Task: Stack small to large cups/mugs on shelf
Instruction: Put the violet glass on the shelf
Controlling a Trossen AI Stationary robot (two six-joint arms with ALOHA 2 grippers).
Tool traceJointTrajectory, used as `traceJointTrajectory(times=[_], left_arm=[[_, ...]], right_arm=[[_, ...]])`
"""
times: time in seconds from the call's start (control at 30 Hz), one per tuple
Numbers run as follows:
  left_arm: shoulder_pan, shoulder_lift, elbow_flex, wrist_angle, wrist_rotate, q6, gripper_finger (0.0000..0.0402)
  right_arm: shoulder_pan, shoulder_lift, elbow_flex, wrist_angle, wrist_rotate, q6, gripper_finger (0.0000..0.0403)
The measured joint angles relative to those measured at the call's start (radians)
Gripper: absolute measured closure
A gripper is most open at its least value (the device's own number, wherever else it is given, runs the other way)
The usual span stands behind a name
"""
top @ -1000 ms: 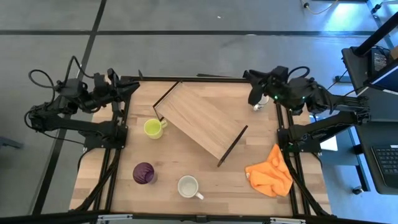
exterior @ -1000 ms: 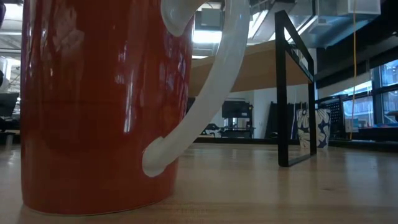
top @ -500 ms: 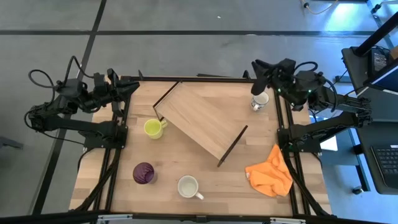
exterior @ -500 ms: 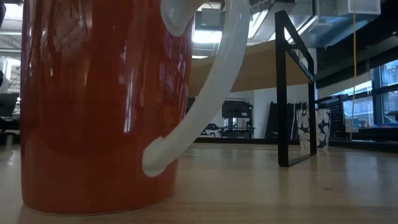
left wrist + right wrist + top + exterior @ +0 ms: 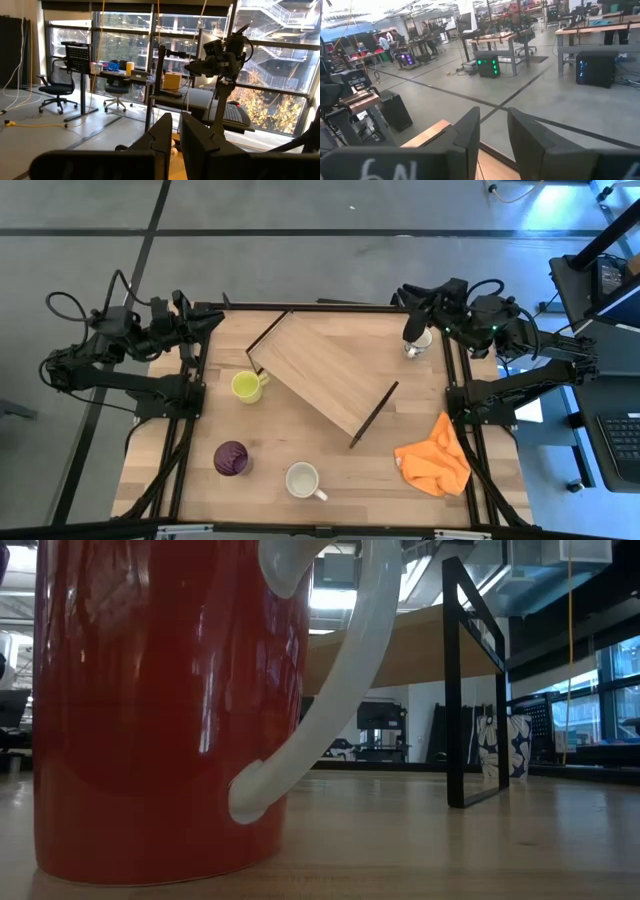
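Seen from above, the shelf (image 5: 325, 376) is lying slantwise across the middle of the bench (image 5: 300, 440), its dark end bars showing at the far-left and near-right ends. The yellow-green mug (image 5: 246, 386) is standing just beside the shelf's left edge, handle pointing toward it. The purple tumbler (image 5: 231, 458) is sitting near the front left of the bench, and the mug with the white inside (image 5: 302, 479) is standing just to its right, handle pointing front-right; in the low view this mug (image 5: 170, 710) is filling the left half, glossy red-brown with a white handle, and the shelf (image 5: 420, 645) is showing beyond it. The small white-grey mug (image 5: 418, 340) is standing at the far right corner of the bench, well apart from the shelf. The right tool (image 5: 412, 308) is hovering high above that mug, not holding it; its wrist view is showing its fingers (image 5: 530, 135) slightly spread with a gap and nothing between them. The left tool (image 5: 205, 323) is waiting at the far left corner, over the bench edge; its fingers (image 5: 162, 137) are standing nearly pressed together, a thin slit between them, pinching nothing. An orange cloth (image 5: 434, 457) is lying crumpled at the right edge of the bench.
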Motion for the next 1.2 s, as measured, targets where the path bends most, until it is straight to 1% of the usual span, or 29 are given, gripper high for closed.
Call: traceJointTrajectory(times=[0.5, 0.67, 0.8, 0.9, 0.97, 1.13, 1.2], left_arm=[[0.0, 0.0, 0.0, 0.0, 0.0, 0.0, 0.0371], [0.0, 0.0, 0.0, 0.0, 0.0, 0.0, 0.0371], [0.0, 0.0, 0.0, 0.0, 0.0, 0.0, 0.0371], [0.0, 0.0, 0.0, 0.0, 0.0, 0.0, 0.0371], [0.0, 0.0, 0.0, 0.0, 0.0, 0.0, 0.0371], [0.0, 0.0, 0.0, 0.0, 0.0, 0.0, 0.0371], [0.0, 0.0, 0.0, 0.0, 0.0, 0.0, 0.0371]], right_arm=[[0.0, 0.0, 0.0, -0.019, 0.0, 0.005, 0.0302], [-0.005, 0.0, 0.0, -0.019, 0.0, 0.042, 0.0302], [-0.022, -0.006, 0.0, -0.023, -0.003, 0.119, 0.0302], [-0.058, -0.027, 0.0, -0.031, -0.041, 0.187, 0.0302], [-0.092, -0.045, 0.0, -0.07, -0.077, 0.222, 0.0302], [-0.225, -0.1, 0.0, -0.31, -0.17, 0.362, 0.0302], [-0.271, -0.118, 0.0, -0.363, -0.23, 0.382, 0.0302]])
